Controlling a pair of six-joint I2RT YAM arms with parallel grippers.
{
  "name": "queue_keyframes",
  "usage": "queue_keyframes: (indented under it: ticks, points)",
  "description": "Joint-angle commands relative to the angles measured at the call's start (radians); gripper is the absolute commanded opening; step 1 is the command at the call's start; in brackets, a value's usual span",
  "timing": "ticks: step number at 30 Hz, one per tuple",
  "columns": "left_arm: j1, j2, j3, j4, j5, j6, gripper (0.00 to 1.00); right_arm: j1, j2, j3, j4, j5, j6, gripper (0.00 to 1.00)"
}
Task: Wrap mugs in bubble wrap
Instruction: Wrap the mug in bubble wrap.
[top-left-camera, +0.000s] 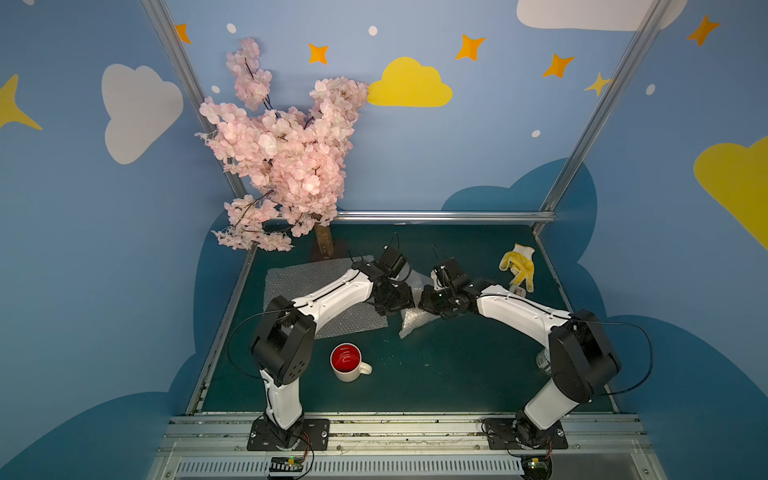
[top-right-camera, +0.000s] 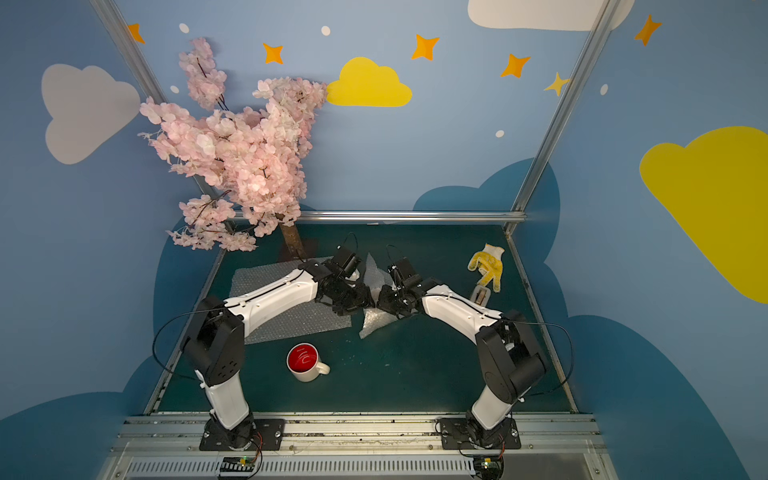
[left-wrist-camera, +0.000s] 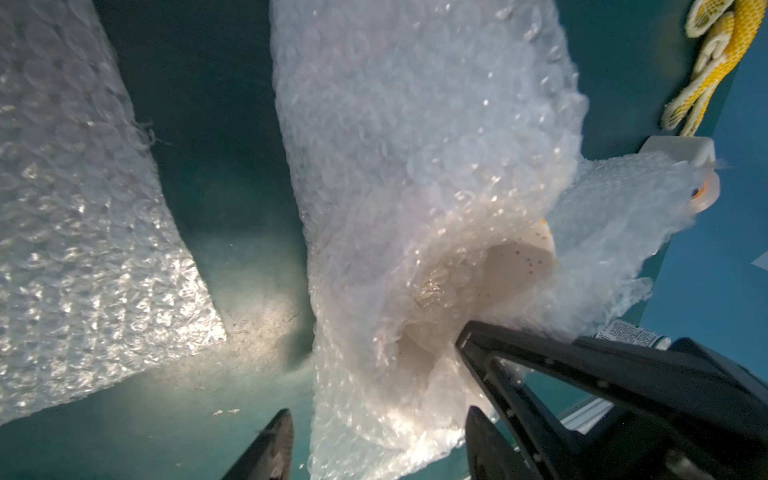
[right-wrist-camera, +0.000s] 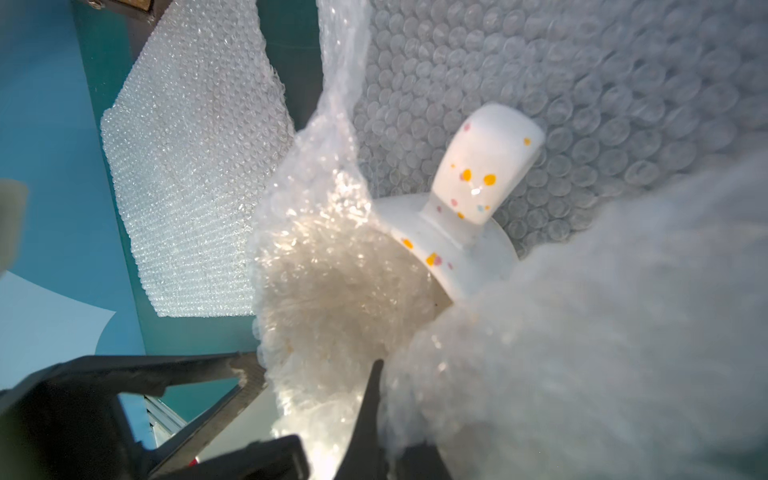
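1. The speckled mug (right-wrist-camera: 440, 245) lies on its side in the middle of the desk (top-left-camera: 436, 365), between the two arms. The wrap (left-wrist-camera: 415, 166) is bundled around it. Its handle and a part of its rim are not covered, so I judge this wrapping as only half done.
2. The left end effector (left-wrist-camera: 378, 411) is partly open. Its fingers stand on both sides of the lower end of the bundle, one finger clear of the film, so it grips nothing firmly. I think it waits there to gather the loose film or to steady the bundle.
3. The right end effector (left-wrist-camera: 465, 338) is closed, with its tip pushed into the film at the mouth of the mug. Probably it tucks the film inside, so that the wrap does not spring open. Whether film is pinched between its fingers, I cannot tell.
4. The spare sheet (top-left-camera: 299, 286) lies flat under the left arm, and the red mug (top-left-camera: 347, 361) stands upright near the front, apart from it. Both seem kept ready for the second wrapping.
5. The glove (top-left-camera: 517, 264) lies near the far right side of the desk and the can (top-left-camera: 542, 359) is half hidden behind the right arm; neither belongs to the work.
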Motion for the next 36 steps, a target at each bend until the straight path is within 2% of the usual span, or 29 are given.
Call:
queue_keyframes:
  ticks: [1, 8, 11, 15, 18, 21, 26, 30, 32, 36]
  points:
    - [0.002, 0.033, 0.004, 0.004, 0.035, -0.015, 0.65, 0.000, 0.000, 0.005, -0.008, 0.065, 0.004, 0.00]
    - [0.000, 0.086, 0.060, -0.017, 0.028, -0.027, 0.61, 0.008, 0.004, 0.005, -0.009, 0.072, 0.011, 0.00]
    - [-0.004, 0.115, 0.097, -0.052, 0.015, -0.015, 0.55, 0.014, 0.008, 0.008, -0.007, 0.074, 0.014, 0.00]
    - [-0.006, 0.139, 0.114, -0.066, 0.017, -0.008, 0.39, 0.017, 0.013, 0.016, -0.001, 0.070, 0.015, 0.01]
    - [-0.006, 0.150, 0.114, -0.071, 0.015, -0.003, 0.27, 0.017, 0.006, 0.015, 0.007, 0.077, 0.016, 0.13]
    - [-0.006, 0.157, 0.116, -0.079, 0.014, 0.002, 0.19, 0.018, -0.002, 0.018, 0.011, 0.077, 0.011, 0.20]
    - [-0.006, 0.172, 0.159, -0.115, -0.029, 0.018, 0.16, 0.018, 0.001, 0.034, 0.002, 0.068, -0.002, 0.25]
    - [-0.007, 0.216, 0.241, -0.202, -0.059, 0.061, 0.07, 0.018, -0.015, 0.026, 0.003, 0.067, -0.010, 0.30]
    - [-0.007, 0.241, 0.287, -0.252, -0.068, 0.088, 0.04, 0.018, -0.032, 0.020, 0.006, 0.070, -0.020, 0.35]
    - [-0.007, 0.294, 0.385, -0.353, -0.090, 0.129, 0.03, 0.013, -0.057, 0.018, 0.009, 0.045, -0.049, 0.47]
